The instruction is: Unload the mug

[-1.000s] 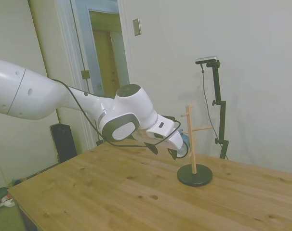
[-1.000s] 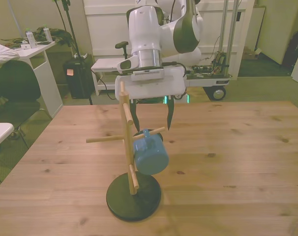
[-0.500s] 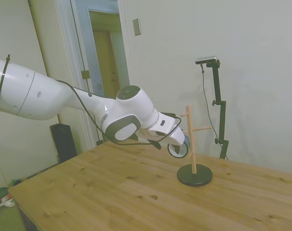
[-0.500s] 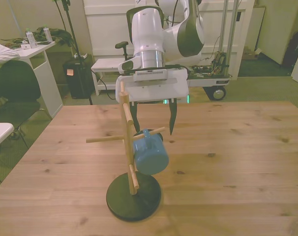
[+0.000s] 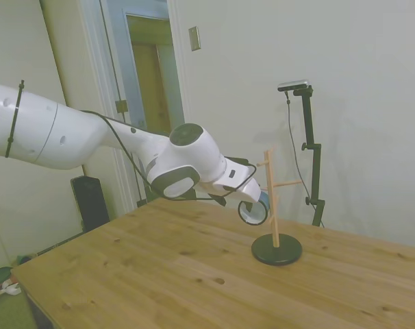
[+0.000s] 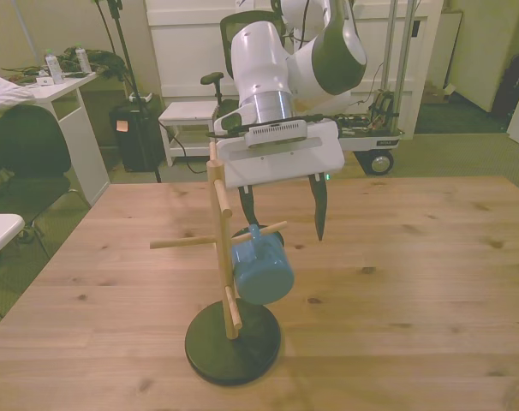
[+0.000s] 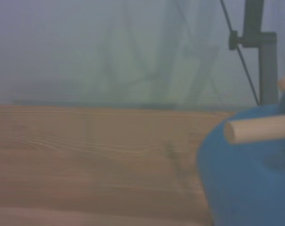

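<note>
The light-blue mug (image 6: 261, 271) hangs by its handle on a slanted peg of a wooden mug tree (image 6: 223, 257) with a round black base (image 6: 233, 347). In the side view the mug (image 5: 255, 211) shows its white inside just left of the tree's post (image 5: 272, 205). My gripper (image 6: 284, 229) is open. Its dark fingers (image 6: 319, 210) hang down on the mug's far side, one behind its open end and the other clear to the front view's right, and hold nothing. Up close, the wrist view shows the blue mug (image 7: 246, 183) with the peg's end (image 7: 260, 129) across it.
The tree stands near the table's (image 6: 414, 282) front middle. Behind the table are a desk (image 6: 54, 94) and a dark chair (image 6: 24, 145) on the front view's left, and a white cart (image 6: 371, 128).
The gripper has shifted toward the front view's right and tilted slightly. The mug and tree have not moved.
</note>
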`<action>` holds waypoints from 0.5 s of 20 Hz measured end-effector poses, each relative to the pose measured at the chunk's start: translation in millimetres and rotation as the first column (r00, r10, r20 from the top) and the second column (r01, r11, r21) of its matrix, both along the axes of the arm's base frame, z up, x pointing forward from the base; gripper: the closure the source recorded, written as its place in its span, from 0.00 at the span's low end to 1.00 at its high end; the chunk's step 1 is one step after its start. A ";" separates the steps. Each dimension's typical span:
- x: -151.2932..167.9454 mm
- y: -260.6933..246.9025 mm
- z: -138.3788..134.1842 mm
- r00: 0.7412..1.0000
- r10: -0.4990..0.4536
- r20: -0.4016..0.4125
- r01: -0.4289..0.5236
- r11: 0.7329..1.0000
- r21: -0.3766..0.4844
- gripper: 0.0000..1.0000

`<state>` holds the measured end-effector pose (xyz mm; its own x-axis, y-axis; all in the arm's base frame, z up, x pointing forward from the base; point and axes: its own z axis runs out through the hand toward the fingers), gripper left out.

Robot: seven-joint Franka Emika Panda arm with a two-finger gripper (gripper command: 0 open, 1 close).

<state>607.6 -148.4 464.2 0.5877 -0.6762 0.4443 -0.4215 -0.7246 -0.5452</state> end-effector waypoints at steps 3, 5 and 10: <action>2.5 -9.1 -0.7 0.997 0.028 0.074 -0.028 1.000 0.004 0.00; -0.6 -19.6 -6.0 0.994 0.035 0.100 -0.035 0.999 0.001 0.00; -2.8 -25.4 -15.8 0.991 0.043 0.129 -0.044 0.999 0.003 0.00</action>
